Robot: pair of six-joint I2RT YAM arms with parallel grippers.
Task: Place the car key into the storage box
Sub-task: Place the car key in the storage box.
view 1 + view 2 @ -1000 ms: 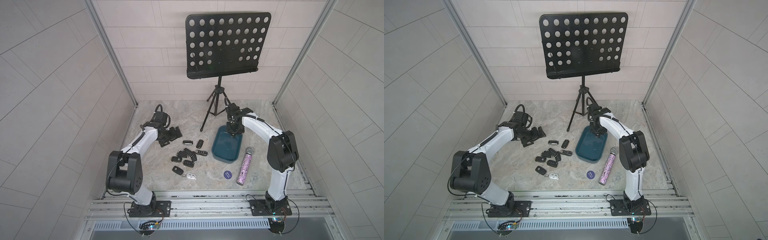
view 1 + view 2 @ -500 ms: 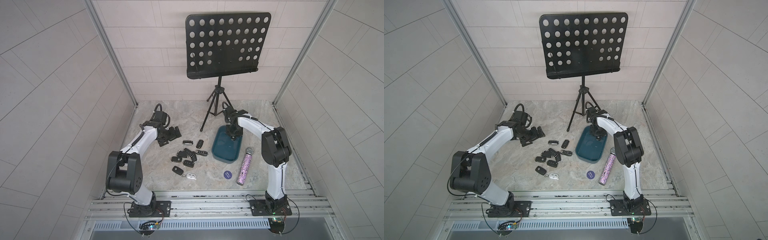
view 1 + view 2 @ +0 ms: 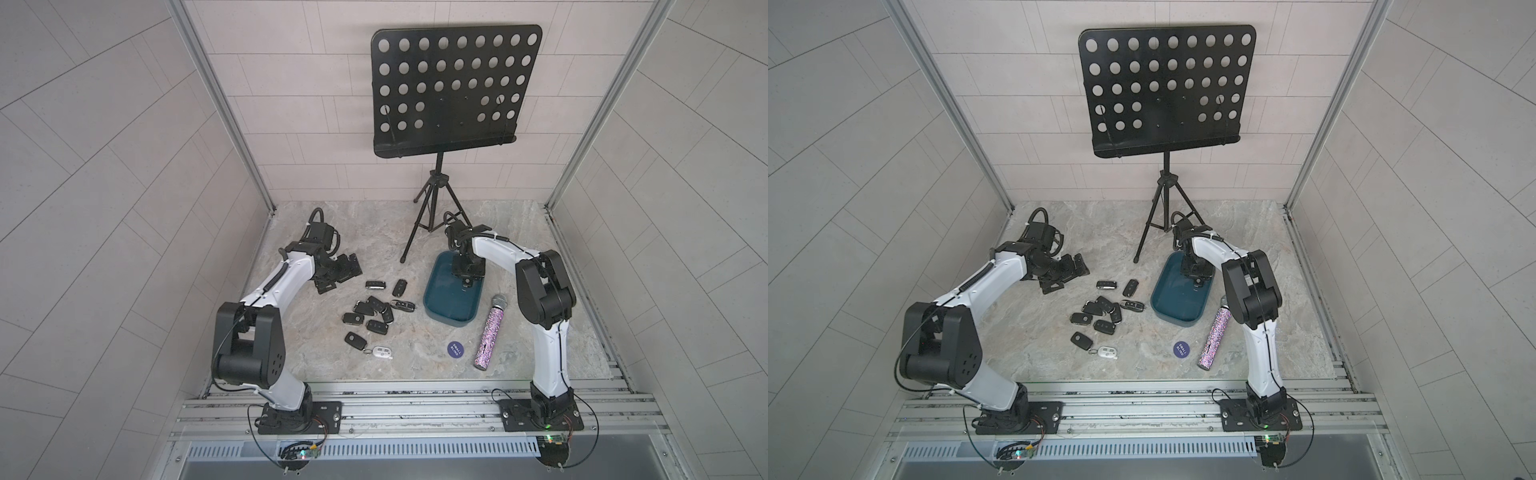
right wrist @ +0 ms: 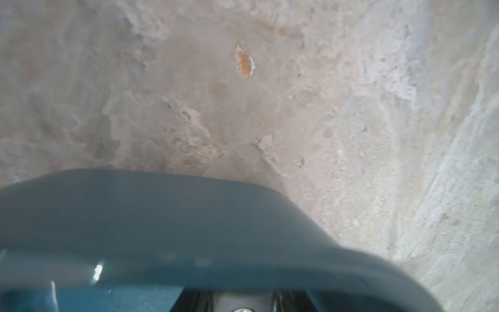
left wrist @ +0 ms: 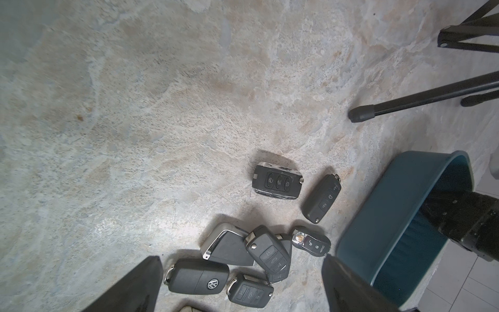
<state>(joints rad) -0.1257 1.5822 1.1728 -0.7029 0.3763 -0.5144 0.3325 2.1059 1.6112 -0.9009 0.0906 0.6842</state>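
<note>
Visibly glossy storage box [image 3: 451,306] has rounded corners.

Both top views are bright and evenly lit from above, sharp across the middle, with the wall tile lines bowing toward the edges. In the left wrist view the key fobs [image 5: 276,183] are crisp and cast short, soft shadows on the marbled tabletop [image 5: 162,108]. The right wrist view is soft: the storage box [image 4: 189,229] rim is blurred, with one small white glint
</note>
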